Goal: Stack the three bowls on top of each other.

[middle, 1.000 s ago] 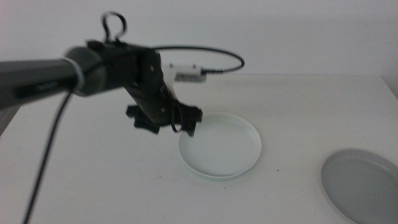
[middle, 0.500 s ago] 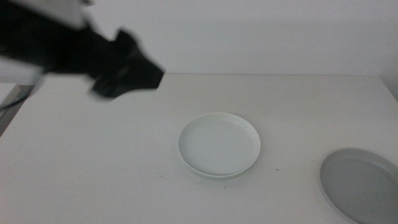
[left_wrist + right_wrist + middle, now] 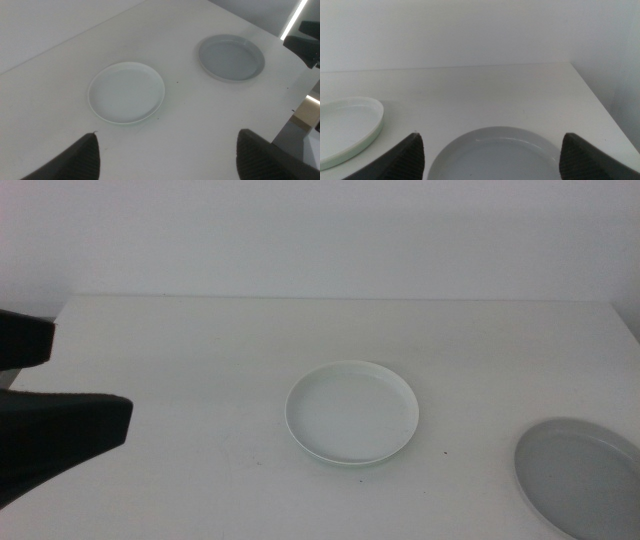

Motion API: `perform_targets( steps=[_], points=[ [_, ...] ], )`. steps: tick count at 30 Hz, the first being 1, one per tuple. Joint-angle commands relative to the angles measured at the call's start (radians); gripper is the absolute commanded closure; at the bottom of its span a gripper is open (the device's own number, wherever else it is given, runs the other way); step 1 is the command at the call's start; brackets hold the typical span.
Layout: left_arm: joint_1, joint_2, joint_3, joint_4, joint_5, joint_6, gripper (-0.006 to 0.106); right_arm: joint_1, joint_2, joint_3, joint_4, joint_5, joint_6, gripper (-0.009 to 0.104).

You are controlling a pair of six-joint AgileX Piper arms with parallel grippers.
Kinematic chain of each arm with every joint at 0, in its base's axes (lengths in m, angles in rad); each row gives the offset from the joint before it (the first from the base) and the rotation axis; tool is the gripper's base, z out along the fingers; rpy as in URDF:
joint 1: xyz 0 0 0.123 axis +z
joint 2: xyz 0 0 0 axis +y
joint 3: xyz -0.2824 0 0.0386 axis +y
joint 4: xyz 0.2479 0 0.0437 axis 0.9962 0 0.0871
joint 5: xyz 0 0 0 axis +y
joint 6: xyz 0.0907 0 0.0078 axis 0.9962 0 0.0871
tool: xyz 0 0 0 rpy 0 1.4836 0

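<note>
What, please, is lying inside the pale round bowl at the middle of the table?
The white, mint-tinged shallow bowl shows only a bare pale floor. It may be two nested bowls; that cannot be seen. The grey bowl sits apart.

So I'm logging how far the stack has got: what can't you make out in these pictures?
- Whether the white bowl sits on a mint green one: the middle view shows only a greenish lower rim.
- Grey bowl: cut by the middle view's edge, whole in the left wrist view.
- Left tool: only its wide-apart tips show; two dark fingertips in the middle view.
- Right tool: tips only, spread wide.
</note>
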Motion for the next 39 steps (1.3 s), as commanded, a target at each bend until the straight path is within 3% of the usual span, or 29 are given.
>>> perform_targets(
  steps=[1,17,18,21,26,28,33,35,39],
  points=[
    [0.000,-0.002,0.004,-0.012,-0.020,-0.010,0.007,0.000,-0.004,0.002,-0.008,-0.009,-0.003,0.002],
    [0.000,-0.002,0.004,0.003,-0.056,-0.005,0.007,0.000,-0.004,0.002,-0.008,-0.009,-0.003,0.002],
    [0.000,-0.002,0.004,0.003,-0.056,-0.005,0.007,0.000,-0.004,0.002,-0.013,-0.092,-0.010,0.002],
    [0.000,-0.002,0.004,0.003,-0.056,-0.005,0.007,0.000,-0.004,0.002,-0.034,-0.138,-0.027,0.002],
    [0.000,-0.002,0.004,0.003,-0.056,-0.005,0.007,0.000,0.058,-0.107,-0.030,-0.113,0.080,0.002],
    [0.000,-0.002,0.004,0.003,-0.056,-0.005,0.007,0.000,0.151,-0.225,-0.030,-0.010,0.118,0.002],
    [0.000,-0.002,0.004,0.003,-0.056,-0.005,0.007,0.000,0.441,-0.625,-0.009,0.538,0.157,0.002],
    [0.000,-0.002,0.004,0.003,-0.056,-0.005,0.007,0.000,0.534,-0.754,-0.013,0.678,0.157,0.002],
    [0.000,-0.002,0.004,0.003,-0.064,-0.005,0.007,0.000,0.650,-0.898,-0.009,0.751,0.164,0.002]
  ],
)
